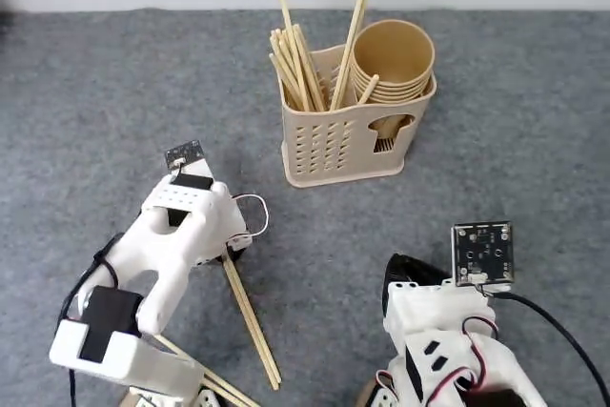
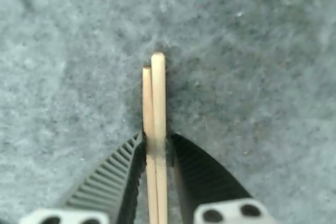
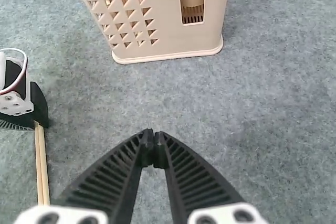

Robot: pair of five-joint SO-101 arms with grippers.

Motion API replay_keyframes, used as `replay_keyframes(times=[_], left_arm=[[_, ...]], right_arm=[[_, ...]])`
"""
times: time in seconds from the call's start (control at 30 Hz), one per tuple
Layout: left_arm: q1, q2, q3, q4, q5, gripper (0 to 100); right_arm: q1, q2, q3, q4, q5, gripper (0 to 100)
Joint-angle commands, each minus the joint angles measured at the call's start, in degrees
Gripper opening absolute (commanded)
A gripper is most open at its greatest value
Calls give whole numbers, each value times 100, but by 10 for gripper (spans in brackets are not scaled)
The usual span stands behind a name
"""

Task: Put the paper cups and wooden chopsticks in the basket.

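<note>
A beige perforated basket (image 1: 329, 150) stands at the back centre, with a stack of paper cups (image 1: 393, 59) in its right half and several wooden chopsticks (image 1: 297, 64) upright in its left half. A pair of chopsticks (image 1: 250, 316) lies flat on the grey felt at the front left. My left gripper (image 2: 156, 148) is down over their far end, shut on the chopsticks (image 2: 156, 108); the tips stick out past the fingers. My right gripper (image 3: 154, 145) is raised at the front right, shut on nothing, pointing at the basket (image 3: 152, 19). It also sees the left gripper (image 3: 18, 103).
Two more chopsticks poke out from under the left arm's base at the front edge. Grey felt covers the whole table, with bare stretches to the left and right of the basket.
</note>
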Motion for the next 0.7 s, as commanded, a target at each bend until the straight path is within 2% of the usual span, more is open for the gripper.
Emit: replay_keyframes(times=[0.0,0.3,0.47,0.67], left_arm=[[-97,-88,-286,229,26,12],[-123,-2233,-1508,1503,26,12],[-149,-3156,-2141,1644,18,12],[-114,-3675,-3169,1609,0,12]], right_arm=[[66,154,-44,-110,9,8],[66,154,-44,-110,9,8],[66,154,-44,-110,9,8],[66,154,-44,-110,9,8]])
